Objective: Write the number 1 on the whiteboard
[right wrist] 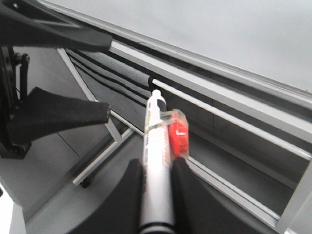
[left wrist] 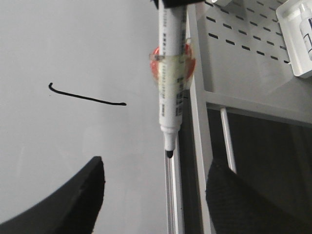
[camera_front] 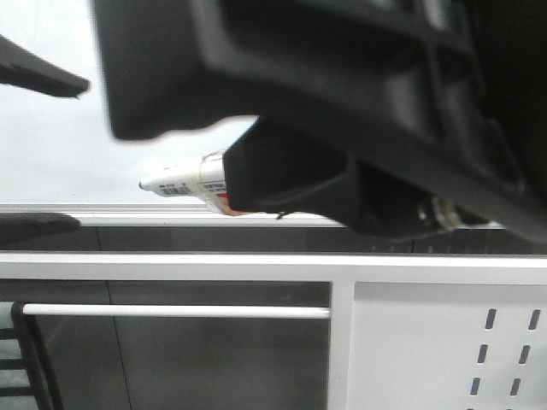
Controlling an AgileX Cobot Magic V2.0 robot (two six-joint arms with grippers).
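Observation:
The whiteboard [left wrist: 73, 48] carries the number 1 [left wrist: 87, 97], a thin black stroke with a small hook at one end. The number is hidden behind the arm in the front view. My right gripper [right wrist: 158, 195] is shut on a white marker pen [right wrist: 157, 146] with a red taped piece on it. The pen's uncapped black tip [left wrist: 169, 153] sits by the board's silver rail [left wrist: 170, 195], apart from the stroke. In the front view the pen [camera_front: 184, 181] points left in front of the whiteboard [camera_front: 51, 145]. My left gripper [left wrist: 156, 195] is open and empty, facing the board.
A white perforated metal panel [camera_front: 453, 342] and a white frame with a crossbar [camera_front: 171, 311] stand below the board. The panel [left wrist: 243, 53] holds a white container [left wrist: 300, 34]. The left gripper's dark fingers [right wrist: 53, 117] are close beside the pen.

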